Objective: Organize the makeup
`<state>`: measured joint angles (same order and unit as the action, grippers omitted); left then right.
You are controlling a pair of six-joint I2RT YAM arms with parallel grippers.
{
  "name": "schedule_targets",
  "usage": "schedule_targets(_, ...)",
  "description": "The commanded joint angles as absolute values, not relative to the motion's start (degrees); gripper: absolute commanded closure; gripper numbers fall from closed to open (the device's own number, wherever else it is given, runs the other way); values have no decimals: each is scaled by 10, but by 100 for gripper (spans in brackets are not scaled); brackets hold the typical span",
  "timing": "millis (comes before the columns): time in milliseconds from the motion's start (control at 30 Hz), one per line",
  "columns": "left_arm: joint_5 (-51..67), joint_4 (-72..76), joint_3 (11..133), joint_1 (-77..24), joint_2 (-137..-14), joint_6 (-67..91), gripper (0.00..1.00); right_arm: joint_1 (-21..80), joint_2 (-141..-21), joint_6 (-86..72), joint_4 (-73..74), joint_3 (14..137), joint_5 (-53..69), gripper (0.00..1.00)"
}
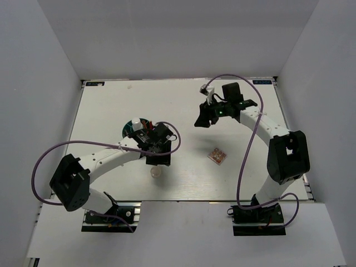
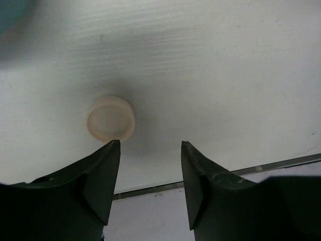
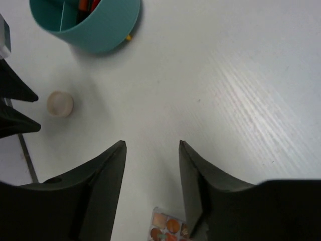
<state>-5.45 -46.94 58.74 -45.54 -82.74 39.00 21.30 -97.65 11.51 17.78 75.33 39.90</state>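
Observation:
A round cream compact (image 1: pixel 155 173) lies on the white table near the front edge. In the left wrist view the compact (image 2: pixel 111 118) sits just beyond my left fingertip. My left gripper (image 2: pixel 150 144) is open and empty above it. A square pinkish palette (image 1: pixel 217 156) lies mid-table. It shows at the bottom of the right wrist view (image 3: pixel 168 227). My right gripper (image 3: pixel 152 144) is open and empty, raised at the back right (image 1: pixel 204 118). The teal tub (image 3: pixel 86 20) holds red-black sticks (image 3: pixel 85 6). The compact also shows in the right wrist view (image 3: pixel 60 104).
The teal tub (image 1: pixel 136 127) is partly hidden under my left arm in the top view. The table's front edge (image 2: pixel 210 178) runs just below my left gripper. My left fingers (image 3: pixel 14 105) show at the left edge of the right wrist view. Grey walls enclose the table.

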Motion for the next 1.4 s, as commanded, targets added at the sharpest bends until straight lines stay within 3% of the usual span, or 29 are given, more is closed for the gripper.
schedule_targets(0, -60, -476, 574, -478, -787, 409, 37, 206, -954, 168, 227, 735, 444, 46)
schedule_targets(300, -110, -442, 505, -515, -708, 475, 31, 186, -949, 199, 253, 713, 452, 42)
schedule_targets(667, -96, -344, 563, -549, -752, 434, 29, 178, -906, 249, 309, 680, 282, 40)
schedule_targets(767, -95, -338, 598, -549, -782, 421, 29, 184, -897, 282, 355, 679, 232, 11)
schedule_targets(1167, -136, -286, 584, -555, -697, 412, 28, 237, -906, 273, 382, 618, 89, 11)
schedule_targets(1367, -153, -297, 563, -555, -659, 423, 28, 276, -956, 241, 398, 660, 56, 11)
